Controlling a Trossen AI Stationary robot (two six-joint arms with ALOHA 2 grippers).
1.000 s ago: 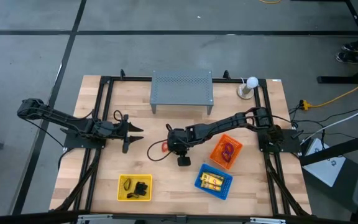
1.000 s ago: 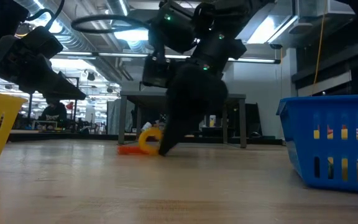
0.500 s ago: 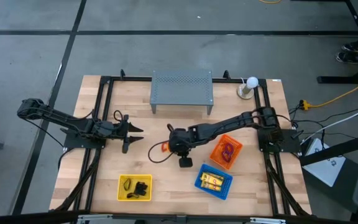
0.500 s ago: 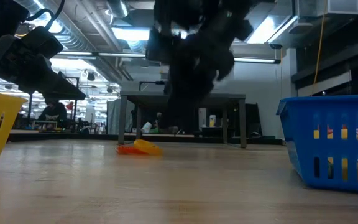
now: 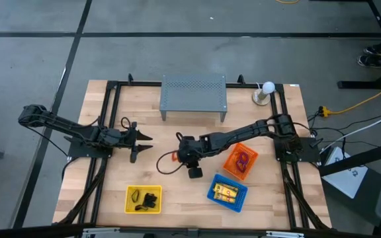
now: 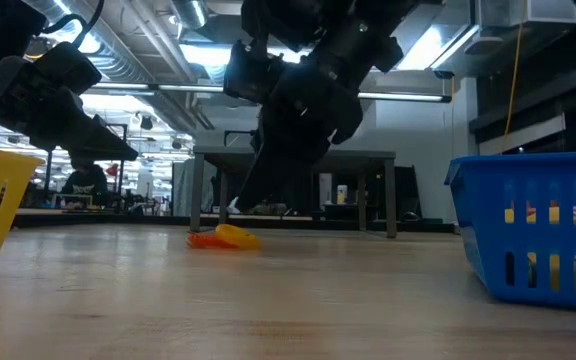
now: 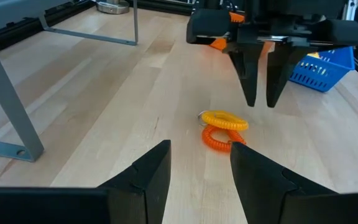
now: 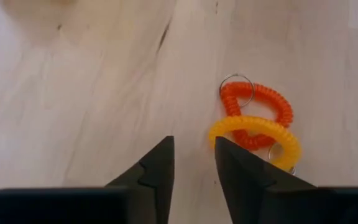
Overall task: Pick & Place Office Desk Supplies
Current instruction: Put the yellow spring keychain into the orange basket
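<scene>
Standing near the desk's back edge (image 5: pixel 98 89) is the grey shelf (image 5: pixel 193 93). Left gripper (image 5: pixel 145 141) waits toward the left edge, fingers apart, empty. Right gripper (image 7: pixel 260 102) hangs above the middle with fingers parted, holding nothing. Under it, a yellow loop (image 8: pixel 257 134) lies across an orange loop (image 8: pixel 263 102), touching.
</scene>
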